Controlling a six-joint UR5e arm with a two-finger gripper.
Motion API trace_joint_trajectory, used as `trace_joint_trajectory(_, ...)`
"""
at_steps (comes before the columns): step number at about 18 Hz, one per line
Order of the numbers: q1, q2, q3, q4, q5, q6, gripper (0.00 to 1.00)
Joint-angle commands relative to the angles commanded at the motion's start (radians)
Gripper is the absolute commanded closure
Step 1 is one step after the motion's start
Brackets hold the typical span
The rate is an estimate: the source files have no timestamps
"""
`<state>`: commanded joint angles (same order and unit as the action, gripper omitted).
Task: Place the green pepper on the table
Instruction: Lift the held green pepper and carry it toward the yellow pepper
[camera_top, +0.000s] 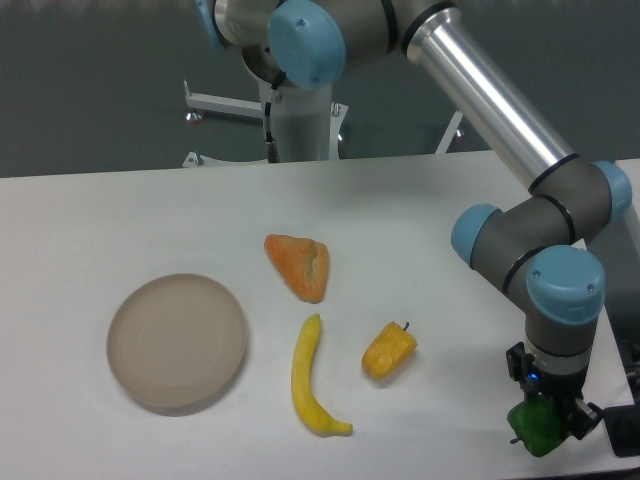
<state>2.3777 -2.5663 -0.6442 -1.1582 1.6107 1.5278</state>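
The green pepper (536, 427) is small, glossy and bright green, at the front right of the white table (120, 220). My gripper (545, 420) points down at a slight tilt and is shut on the green pepper, whose lower part bulges out below the fingers. The pepper is at or above the tabletop near the front edge; I cannot tell whether it touches. The fingertips are largely hidden behind the pepper and the wrist.
A round beige plate (177, 342) sits at the front left. An orange bread-like wedge (299, 266) lies mid-table, a yellow banana (309, 376) in front of it, and a yellow-orange pepper (389, 350) to the right. The arm's base (300, 110) stands behind the table.
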Motion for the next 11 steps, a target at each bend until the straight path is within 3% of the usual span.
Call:
trace_joint_trajectory(4, -0.005, 0.012, -0.018, -0.002, 0.002, -0.002, 0.49)
trace_joint_trajectory(11, -0.006, 0.072, -0.113, -0.008, 0.0, -0.052, 0.49)
